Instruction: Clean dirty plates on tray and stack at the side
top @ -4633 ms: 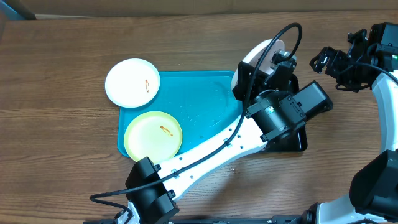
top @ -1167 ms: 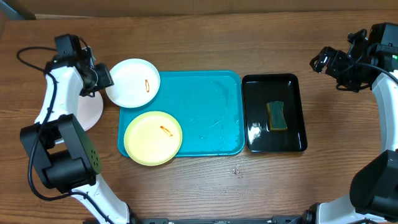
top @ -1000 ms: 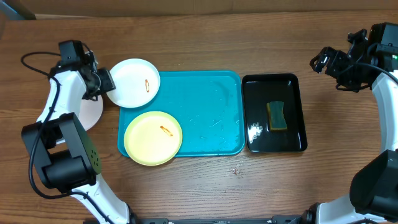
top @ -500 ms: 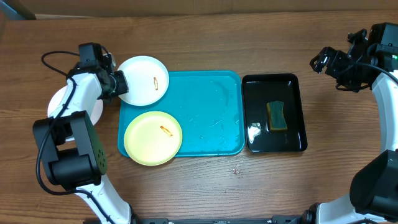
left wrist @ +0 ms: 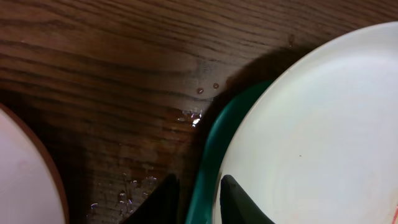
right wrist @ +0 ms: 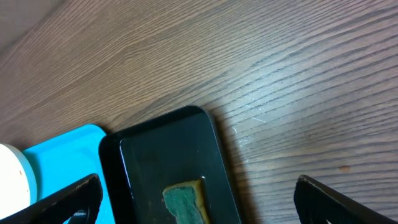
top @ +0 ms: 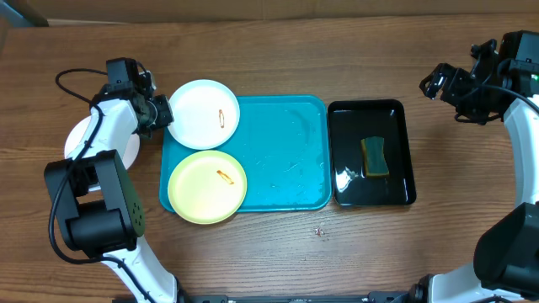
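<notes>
From overhead, the left jaws sat at the left edge of a white plate (top: 203, 126), which lay over the far-left corner of the turquoise tray (top: 278, 143). A yellow-green plate (top: 207, 186) rested on the tray's near-left corner, overhanging the rim. A second white plate (top: 81, 137) lay on the bench (top: 269, 50) left of the tray, half hidden by the arm. Just right of the tray was a black tray (top: 341, 151) with a sponge (top: 375, 156) in it. The right jaws hung over the bench beyond it.

The left wrist view showed the jaws part open around that white plate's rim, the fingers (left wrist: 239, 202) either side and the tray's lip just beneath.

In the right wrist view the jaws were wide apart, holding nothing, with the black tray below.
</notes>
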`<state>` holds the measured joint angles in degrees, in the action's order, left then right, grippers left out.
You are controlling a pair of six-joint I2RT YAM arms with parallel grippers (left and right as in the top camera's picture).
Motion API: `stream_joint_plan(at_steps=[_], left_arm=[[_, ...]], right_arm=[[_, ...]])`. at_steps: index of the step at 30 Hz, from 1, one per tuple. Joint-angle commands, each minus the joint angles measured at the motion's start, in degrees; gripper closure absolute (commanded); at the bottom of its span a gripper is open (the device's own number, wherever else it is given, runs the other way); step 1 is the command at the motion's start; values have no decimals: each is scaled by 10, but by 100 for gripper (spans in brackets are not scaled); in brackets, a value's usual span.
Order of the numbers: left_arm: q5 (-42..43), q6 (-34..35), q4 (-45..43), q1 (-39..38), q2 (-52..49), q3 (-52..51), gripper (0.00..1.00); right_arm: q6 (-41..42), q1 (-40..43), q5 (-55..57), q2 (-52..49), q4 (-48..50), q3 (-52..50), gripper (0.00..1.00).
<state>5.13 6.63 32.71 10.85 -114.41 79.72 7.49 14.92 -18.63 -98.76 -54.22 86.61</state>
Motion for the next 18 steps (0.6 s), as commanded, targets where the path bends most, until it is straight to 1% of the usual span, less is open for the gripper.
stream_joint_plan(at_steps=[1, 3, 6, 14, 18], left_arm=[[0, -6, -2, -5, 12, -9, 75], [8, -6, -4, -9, 13, -9, 73], [16, -7, -8, -19, 13, -9, 73], [3, -6, -11, -45, 12, -9, 73], [13, -7, -9, -63, 13, -9, 71]], right_arm=[[0, 2, 1, 5, 1, 2, 0], [0, 2, 1, 5, 1, 2, 0], [0, 2, 1, 5, 1, 2, 0], [0, 2, 1, 5, 1, 2, 0], [0, 2, 1, 5, 0, 2, 0]])
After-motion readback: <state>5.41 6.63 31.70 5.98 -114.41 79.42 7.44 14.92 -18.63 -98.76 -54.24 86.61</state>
